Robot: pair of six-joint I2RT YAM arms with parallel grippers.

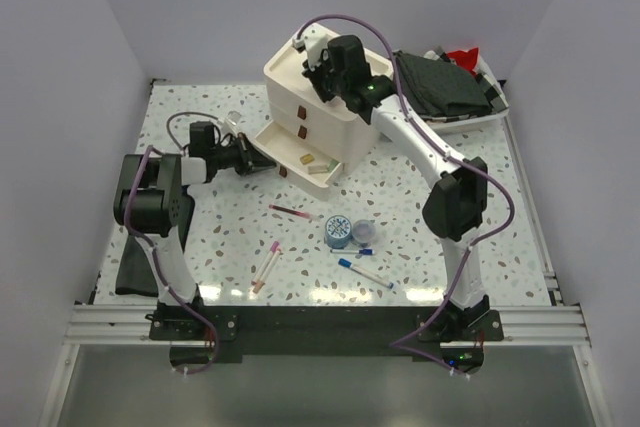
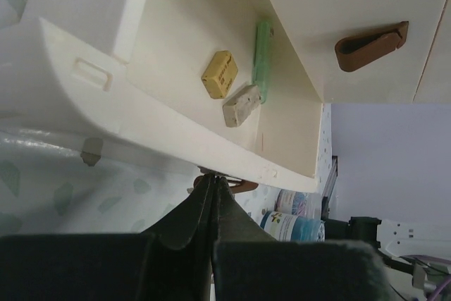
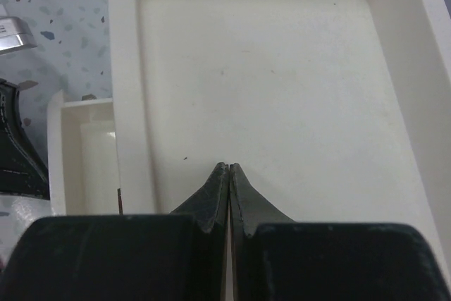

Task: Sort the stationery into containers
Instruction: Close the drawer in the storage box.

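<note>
The cream-white cabinet [image 1: 312, 95] stands at the back. Its bottom drawer [image 1: 290, 150] is pulled out and holds a yellow-tan piece [image 2: 220, 74], a grey-white piece [image 2: 242, 106] and a green piece [image 2: 263, 60]. My left gripper [image 1: 272, 168] is shut on that drawer's brown handle [image 2: 243, 187], fingertips [image 2: 208, 189] under the drawer front. My right gripper [image 1: 325, 77] is shut and empty over the cabinet's recessed top [image 3: 282, 89]. On the table lie a maroon pen [image 1: 293, 212], a pink pen [image 1: 271, 257], two blue-capped white pens [image 1: 365, 274] and two round tubs, one blue and one clear pale purple.
A white tray [image 1: 495, 112] of dark cloths sits at the back right beside the cabinet. Another dark cloth [image 1: 130, 272] lies at the table's left edge by the left arm's base. The middle drawer's brown handle [image 2: 371, 44] shows above the open drawer.
</note>
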